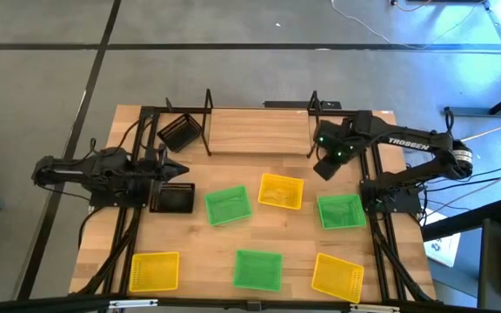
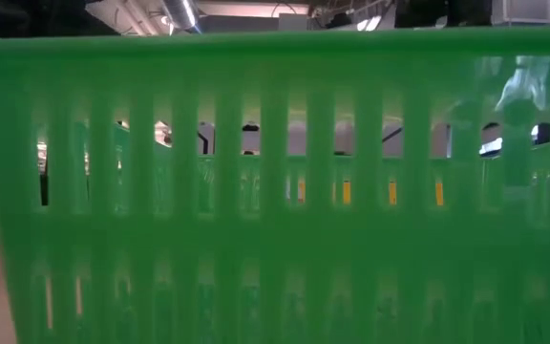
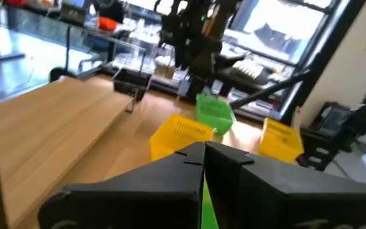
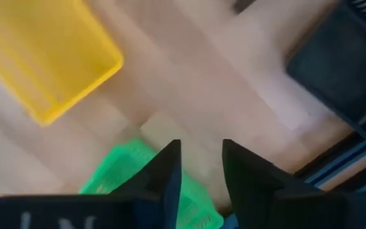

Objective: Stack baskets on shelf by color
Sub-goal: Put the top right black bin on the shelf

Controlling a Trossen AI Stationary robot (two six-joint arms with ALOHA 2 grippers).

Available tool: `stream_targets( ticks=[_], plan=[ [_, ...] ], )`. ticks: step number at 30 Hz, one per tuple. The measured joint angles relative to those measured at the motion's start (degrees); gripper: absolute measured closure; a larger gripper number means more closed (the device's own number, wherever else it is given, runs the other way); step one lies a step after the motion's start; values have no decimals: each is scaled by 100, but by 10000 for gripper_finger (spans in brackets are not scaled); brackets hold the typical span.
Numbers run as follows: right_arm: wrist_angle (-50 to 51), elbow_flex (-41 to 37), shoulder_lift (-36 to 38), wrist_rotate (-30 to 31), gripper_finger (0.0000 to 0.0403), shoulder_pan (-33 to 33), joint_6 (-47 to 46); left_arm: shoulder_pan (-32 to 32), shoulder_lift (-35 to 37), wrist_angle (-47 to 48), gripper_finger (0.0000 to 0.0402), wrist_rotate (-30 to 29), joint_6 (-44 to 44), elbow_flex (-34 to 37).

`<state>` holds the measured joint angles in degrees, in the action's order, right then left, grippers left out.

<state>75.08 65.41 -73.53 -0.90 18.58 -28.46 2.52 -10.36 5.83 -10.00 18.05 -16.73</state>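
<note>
The shelf (image 1: 259,130) stands along the table's far edge. One black basket (image 1: 181,132) lies turned on the table to its left. A second black basket (image 1: 172,198) rests flat on the table, just nearer than my left gripper (image 1: 181,168), which is shut and empty (image 3: 203,149). Green baskets (image 1: 227,205) (image 1: 340,211) (image 1: 257,269) and yellow baskets (image 1: 281,191) (image 1: 154,271) (image 1: 337,276) lie flat on the tabletop. My right gripper (image 1: 323,167) hovers by the shelf's right post, open and empty (image 4: 197,149), above a green basket (image 4: 138,178) and near a yellow one (image 4: 49,57).
A green basket's slotted wall (image 2: 275,191) fills the low view and hides the table behind it. Black frame rails (image 1: 381,252) run along both table sides. A black object (image 4: 342,70) lies beside the right gripper's view. The shelf's wooden board (image 3: 49,133) is bare in the middle.
</note>
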Motion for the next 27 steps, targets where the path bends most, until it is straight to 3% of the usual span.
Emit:
stream_targets(
  ticks=[5,12,18,23,27],
  plan=[
    [-65,2,-118,95,288,619,-385,0,-694,18,398,-61,141,-436],
    [4,-24,-344,190,288,1112,1711,2,-1422,23,398,-60,49,-963],
    [-170,-808,-357,237,288,1521,2021,1,-1792,128,398,2,45,-1380],
    [-1037,-1540,-357,360,288,1708,2641,0,-2024,643,398,11,79,-1758],
    [-1474,-1813,-357,914,288,1703,3159,2,-2121,729,398,-1,88,-1947]
  ],
)
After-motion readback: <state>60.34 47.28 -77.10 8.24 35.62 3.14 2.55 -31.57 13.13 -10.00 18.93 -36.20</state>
